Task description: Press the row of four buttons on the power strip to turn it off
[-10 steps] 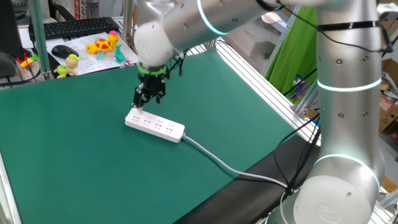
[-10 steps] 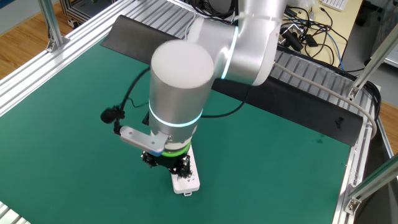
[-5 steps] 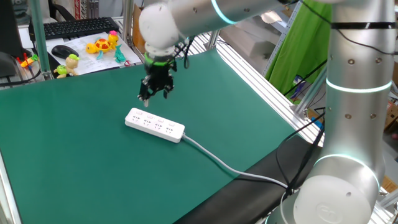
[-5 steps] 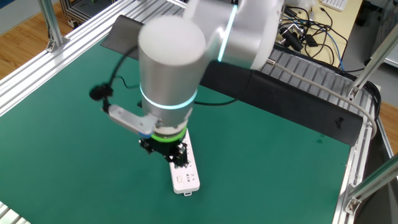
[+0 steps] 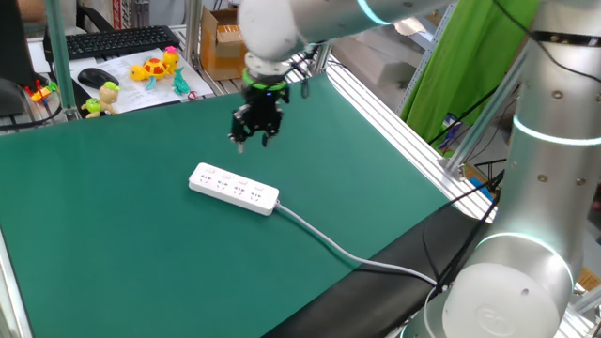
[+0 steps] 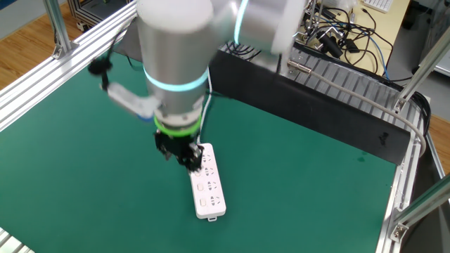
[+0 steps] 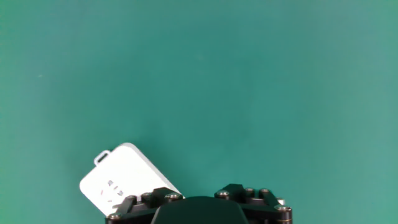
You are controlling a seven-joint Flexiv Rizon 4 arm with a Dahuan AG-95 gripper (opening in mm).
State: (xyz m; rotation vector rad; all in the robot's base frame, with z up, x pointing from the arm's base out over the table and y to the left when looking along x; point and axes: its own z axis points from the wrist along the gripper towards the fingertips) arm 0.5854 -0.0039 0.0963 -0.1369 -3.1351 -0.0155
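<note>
The white power strip (image 5: 235,188) lies flat on the green mat, its grey-white cable (image 5: 338,249) trailing toward the table's near right edge. It also shows in the other fixed view (image 6: 208,187), and one rounded end of the power strip (image 7: 124,180) sits at the lower left of the hand view. The four buttons show as small squares beside the sockets. My gripper (image 5: 252,139) hangs in the air above and behind the strip, touching nothing. A gap shows between its black fingers, and nothing is held. From the other side, the gripper (image 6: 181,159) hovers over the strip's far end.
A black keyboard (image 5: 117,39), a mouse (image 5: 94,75) and small coloured toys (image 5: 155,68) lie beyond the mat at the back left. Aluminium rails (image 6: 42,91) frame the mat. A black panel (image 6: 316,105) and loose cables run along one side.
The gripper lifted off the end of the power strip and moved up and away toward the back of the table. The strip stayed where it was.
</note>
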